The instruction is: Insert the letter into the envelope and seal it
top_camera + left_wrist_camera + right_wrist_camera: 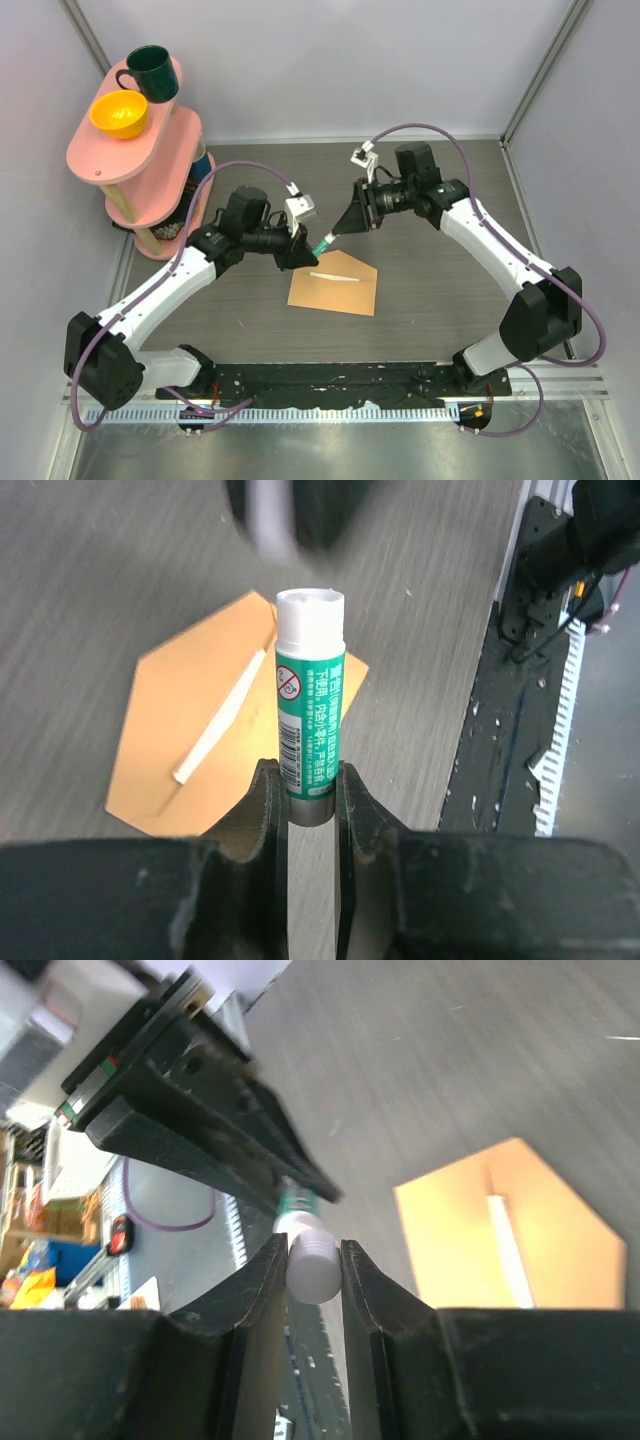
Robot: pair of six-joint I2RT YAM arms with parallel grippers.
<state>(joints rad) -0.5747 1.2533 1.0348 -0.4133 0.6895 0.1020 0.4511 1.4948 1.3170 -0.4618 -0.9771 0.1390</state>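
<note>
The envelope [333, 288] is laid flat on the table [440, 250], about midway between the two arms and nearer their bases than the grippers are. The letter is inside the envelope, with a thin strip [335, 277] of it showing at the opening, along its far part. A glue stick [325, 243] is held above the envelope's far left edge. Its base is clamped in the left gripper [303, 252] on the left, and its cap, pulled off, is in the right gripper [340, 232] on the right. A stand [130, 165] is set in the far left corner. A mug [150, 72] and a bowl [119, 114] are placed on its top tier, the mug behind the bowl.
</note>
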